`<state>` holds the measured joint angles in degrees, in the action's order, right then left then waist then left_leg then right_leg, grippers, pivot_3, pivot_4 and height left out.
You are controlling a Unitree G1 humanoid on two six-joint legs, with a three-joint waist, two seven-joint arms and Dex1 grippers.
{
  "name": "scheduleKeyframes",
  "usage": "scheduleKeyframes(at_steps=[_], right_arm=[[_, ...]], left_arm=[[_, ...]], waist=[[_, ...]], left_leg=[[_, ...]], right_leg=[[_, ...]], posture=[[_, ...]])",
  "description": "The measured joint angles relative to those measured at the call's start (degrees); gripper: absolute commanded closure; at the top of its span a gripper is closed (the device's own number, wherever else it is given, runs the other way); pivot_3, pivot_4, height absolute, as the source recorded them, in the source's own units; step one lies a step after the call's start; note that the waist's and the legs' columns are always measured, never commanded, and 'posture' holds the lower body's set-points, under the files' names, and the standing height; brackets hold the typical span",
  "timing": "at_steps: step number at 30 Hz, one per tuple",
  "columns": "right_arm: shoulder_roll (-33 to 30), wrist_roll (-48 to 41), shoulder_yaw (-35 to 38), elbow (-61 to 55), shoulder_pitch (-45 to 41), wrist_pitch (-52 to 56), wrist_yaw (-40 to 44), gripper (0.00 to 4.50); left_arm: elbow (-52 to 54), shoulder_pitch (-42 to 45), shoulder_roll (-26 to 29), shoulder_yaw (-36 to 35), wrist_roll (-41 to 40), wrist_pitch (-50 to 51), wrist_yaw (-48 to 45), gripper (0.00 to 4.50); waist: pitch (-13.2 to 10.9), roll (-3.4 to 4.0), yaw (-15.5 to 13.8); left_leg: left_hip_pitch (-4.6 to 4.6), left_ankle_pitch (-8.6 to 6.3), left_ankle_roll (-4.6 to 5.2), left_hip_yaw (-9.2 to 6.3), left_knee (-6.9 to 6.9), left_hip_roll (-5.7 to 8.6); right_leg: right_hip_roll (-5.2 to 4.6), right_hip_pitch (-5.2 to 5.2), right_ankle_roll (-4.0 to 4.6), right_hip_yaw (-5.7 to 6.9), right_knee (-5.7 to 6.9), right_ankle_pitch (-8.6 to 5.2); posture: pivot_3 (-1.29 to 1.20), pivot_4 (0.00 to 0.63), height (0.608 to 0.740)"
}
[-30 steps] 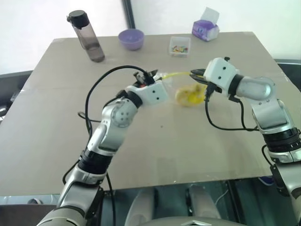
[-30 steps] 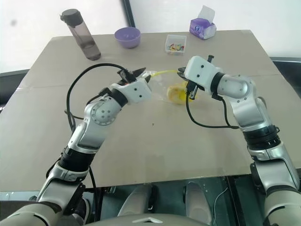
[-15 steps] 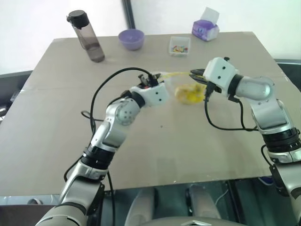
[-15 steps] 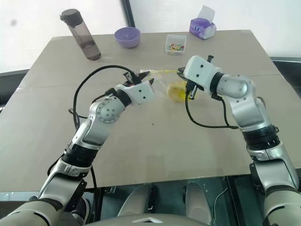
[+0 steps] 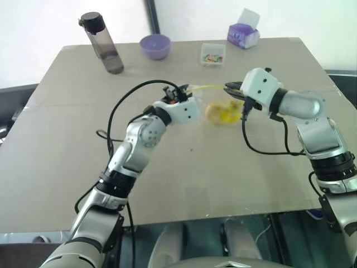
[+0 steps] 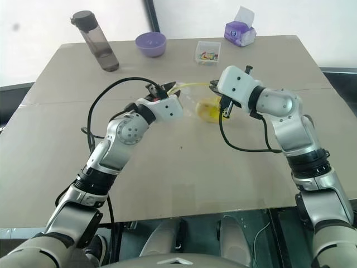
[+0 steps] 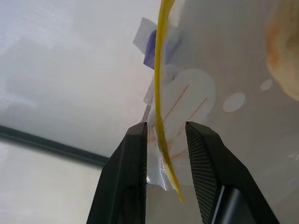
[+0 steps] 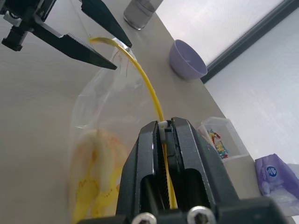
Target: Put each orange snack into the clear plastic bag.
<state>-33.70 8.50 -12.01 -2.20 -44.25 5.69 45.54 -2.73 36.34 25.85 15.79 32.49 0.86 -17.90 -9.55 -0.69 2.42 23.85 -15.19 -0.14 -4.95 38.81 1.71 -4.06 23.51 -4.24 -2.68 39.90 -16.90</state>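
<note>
The right robot arm holds a clear bag (image 6: pixel 196 99) by its yellow strip above a table (image 6: pixel 184 167). An orange bun (image 6: pixel 208 109) sits inside the bag

Silver-grey jointed arms, white wrist housings, looping black cables, ridged black fingers (image 7: pixel 133 177).

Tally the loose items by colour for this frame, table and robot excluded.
Purple: 2, bowl, tissue pack
Clear: 2, plastic bag, small box
Orange-yellow: 1, bun inside the bag
Dark grey: 1, bottle
Total: 6
</note>
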Motion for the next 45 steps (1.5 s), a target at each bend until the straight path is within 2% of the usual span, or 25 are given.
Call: scheduleKeyframes(at_steps=[2,3,5,6,16,18,27,30,45], right_arm=[[0.02,0.0,0.0,-0.35,0.0,0.26,0.0,4.5],[0.05,0.0,0.0,-0.43,0.0,0.35,0.0,4.5],[0.24,0.0,0.0,-0.71,0.04,0.5,0.0,4.5],[0.27,0.0,0.0,-0.9,0.06,0.54,0.0,4.5],[0.27,-0.32,0.0,-1.62,0.32,1.73,0.26,4.5],[0.27,-0.71,0.0,-1.91,0.47,2.05,0.5,3.78],[0.38,-0.98,0.0,-2.1,0.66,2.41,0.58,3.78],[0.28,-1.21,0.0,-2.1,0.66,2.52,0.88,4.44],[-0.03,-1.33,0.0,-2.21,1.1,2.82,1.33,4.44]], left_arm=[[-0.35,0.04,-0.02,-0.01,0.02,-0.04,0.46,3.13],[-0.42,0.11,-0.03,-0.01,0.03,-0.09,0.58,3.67],[-0.77,0.53,-0.03,-0.01,0.01,-0.22,0.61,4.32],[-0.82,0.65,-0.04,-0.01,-0.01,-0.28,0.62,4.47],[-0.92,0.69,-0.42,0.02,0.14,-0.27,0.75,4.47],[-0.92,0.69,-0.47,0.02,0.18,-0.16,0.81,4.5],[-0.92,0.69,-0.63,0.02,0.19,-0.05,0.88,4.5],[-0.92,0.69,-0.63,0.01,0.19,-0.04,0.92,4.5],[-1.04,0.69,-0.62,0.02,0.11,-0.12,1.31,4.5]], waist=[[0.0,0.0,-0.01],[0.0,0.0,-0.02],[0.0,0.0,-0.04],[0.0,0.0,-0.04],[0.0,0.0,-0.02],[0.0,0.0,-0.02],[0.0,0.0,-0.02],[0.0,0.0,-0.02],[0.0,0.0,-0.03]], left_leg=[[0.0,0.0,0.0,-0.01,0.0,0.0],[0.0,0.0,0.0,-0.01,0.0,0.0],[0.0,0.0,0.0,0.0,0.0,0.0],[0.0,0.0,0.0,0.0,0.0,0.0],[0.0,0.0,0.0,0.0,0.0,0.0],[0.0,0.0,0.0,0.0,0.0,0.0],[0.0,0.0,0.0,-0.01,0.0,0.0],[0.0,0.0,0.0,-0.01,0.0,0.0],[0.0,0.0,0.0,-0.01,0.01,0.0]], right_leg=[[0.0,0.0,0.0,0.0,0.0,0.0],[0.0,0.0,0.0,0.0,0.0,0.0],[0.0,0.0,0.0,0.0,0.0,0.0],[0.0,0.0,0.0,0.0,0.0,0.0],[0.0,0.0,0.0,0.0,0.0,0.0],[0.0,0.0,0.0,0.0,0.0,0.0],[0.0,0.0,0.0,0.0,0.0,0.0],[0.0,0.0,0.0,0.0,0.0,0.0],[0.0,0.0,0.0,0.0,0.0,0.0]], posture=[[0.0,0.15,0.74],[0.0,0.15,0.74],[0.0,0.15,0.74],[0.0,0.15,0.74],[0.0,0.15,0.74],[0.0,0.15,0.74],[0.0,0.15,0.74],[0.0,0.15,0.74],[0.0,0.15,0.74]])
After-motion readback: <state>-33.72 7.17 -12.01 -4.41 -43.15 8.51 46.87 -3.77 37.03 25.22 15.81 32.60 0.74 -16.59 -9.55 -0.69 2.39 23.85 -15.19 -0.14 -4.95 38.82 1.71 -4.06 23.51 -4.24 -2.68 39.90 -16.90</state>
